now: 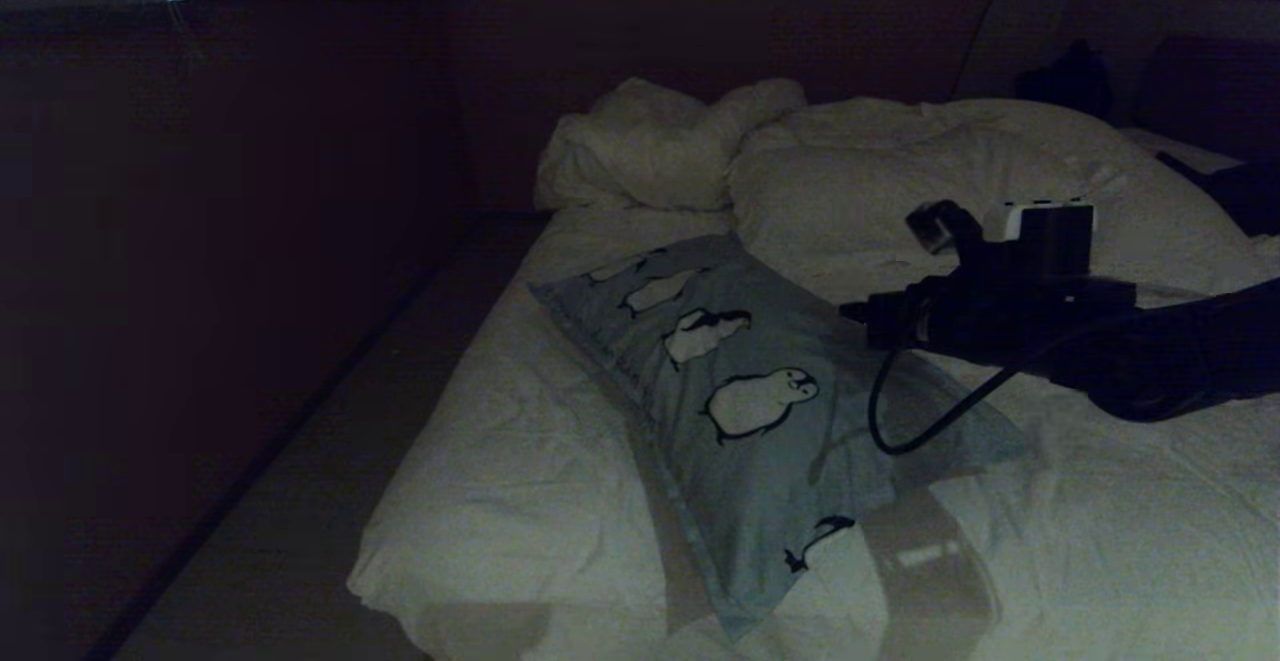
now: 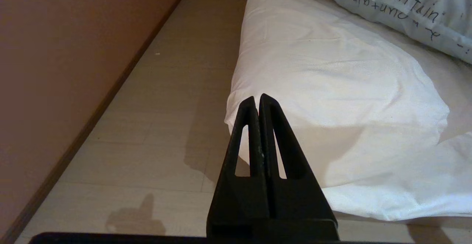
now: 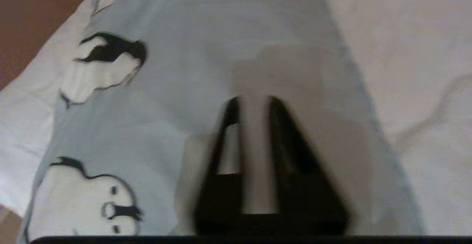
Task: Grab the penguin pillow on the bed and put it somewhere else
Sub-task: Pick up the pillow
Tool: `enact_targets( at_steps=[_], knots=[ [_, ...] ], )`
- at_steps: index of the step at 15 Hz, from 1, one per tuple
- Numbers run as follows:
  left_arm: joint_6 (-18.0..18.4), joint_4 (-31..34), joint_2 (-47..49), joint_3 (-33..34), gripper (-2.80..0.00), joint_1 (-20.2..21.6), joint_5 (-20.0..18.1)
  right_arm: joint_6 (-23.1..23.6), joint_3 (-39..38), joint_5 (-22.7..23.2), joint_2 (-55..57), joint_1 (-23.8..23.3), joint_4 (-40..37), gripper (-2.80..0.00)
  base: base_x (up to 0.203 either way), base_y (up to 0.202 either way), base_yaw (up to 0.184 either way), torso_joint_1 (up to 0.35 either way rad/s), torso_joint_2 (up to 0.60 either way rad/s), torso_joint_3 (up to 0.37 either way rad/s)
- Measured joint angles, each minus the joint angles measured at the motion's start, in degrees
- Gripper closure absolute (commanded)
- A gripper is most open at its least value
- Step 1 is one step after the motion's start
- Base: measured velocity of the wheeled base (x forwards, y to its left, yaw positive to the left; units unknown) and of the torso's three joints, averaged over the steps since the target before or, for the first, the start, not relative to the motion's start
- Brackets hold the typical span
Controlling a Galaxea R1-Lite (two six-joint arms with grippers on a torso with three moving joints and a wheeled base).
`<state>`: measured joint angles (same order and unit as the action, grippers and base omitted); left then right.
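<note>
Head view shows the penguin pillow lying flat and diagonal on the bed, near the bed's left edge, with its far corner pointing toward the plain white pillows at the head end. So the actual job hasn't started yet: nothing lifted, nothing moved.

What's underway is the reach. The right gripper is hanging above the pillow's right-hand side, arm coming in from the right, with its cable looping down over the fabric. From the right wrist view, the right gripper has its fingers parted a little, with a narrow gap between them and pillow fabric visible through that gap. It's blurry though, so I can't say for sure how close the tips are to the cloth; it looks like they're above it, not touching.

The left gripper is parked off the bed's near corner, over the floor, fingers pressed together, holding nothing.

Left to do, as I read it: open wider, come down onto the pillow, pinch a good bunch of fabric, lift, carry it elsewhere. Basically everything.
</note>
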<state>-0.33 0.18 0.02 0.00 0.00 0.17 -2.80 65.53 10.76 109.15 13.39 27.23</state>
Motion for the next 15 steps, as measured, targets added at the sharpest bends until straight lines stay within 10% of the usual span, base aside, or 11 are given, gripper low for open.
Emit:
enact_targets(
  at_steps=[15],
  knots=[
    [0.04,0.00,0.00,0.00,0.00,-0.02,-0.01,5.55,-6.82,-0.33,-1.32,6.67,0.86,-2.80,0.000,0.000,0.000,0.000,0.00,0.000]
  ],
)
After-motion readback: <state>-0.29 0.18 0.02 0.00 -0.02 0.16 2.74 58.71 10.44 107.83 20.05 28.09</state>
